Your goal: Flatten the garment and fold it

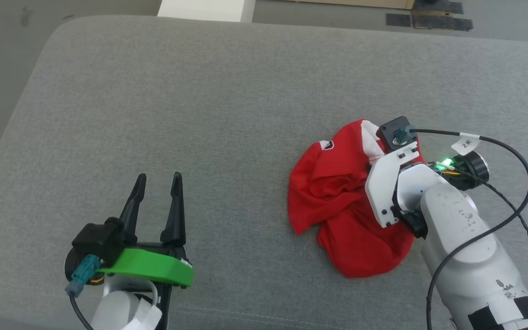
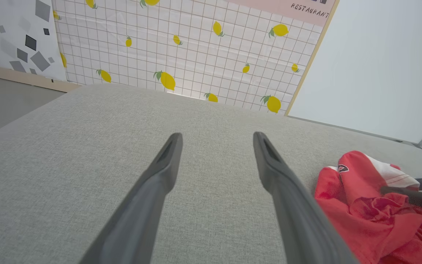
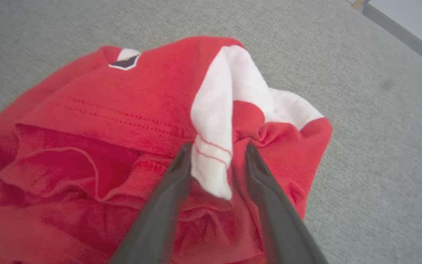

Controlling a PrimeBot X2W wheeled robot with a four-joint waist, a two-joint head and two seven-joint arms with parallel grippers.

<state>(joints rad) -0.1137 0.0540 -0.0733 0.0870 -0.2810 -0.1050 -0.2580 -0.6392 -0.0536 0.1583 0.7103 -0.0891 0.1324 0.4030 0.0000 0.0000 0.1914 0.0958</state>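
Left gripper near left, fingers wide and empty over the grey surface — across to the right, the red garment lies crumpled, right gripper fingers narrow, pinching a white fold.

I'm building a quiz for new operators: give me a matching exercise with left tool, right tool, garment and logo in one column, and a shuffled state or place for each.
1 left tool
2 right tool
3 garment
4 logo

A crumpled red heap
B fingers either side of a white fold
C open over bare grey cushion
D small patch on red fabric

Pairs: 1-C, 2-B, 3-A, 4-D
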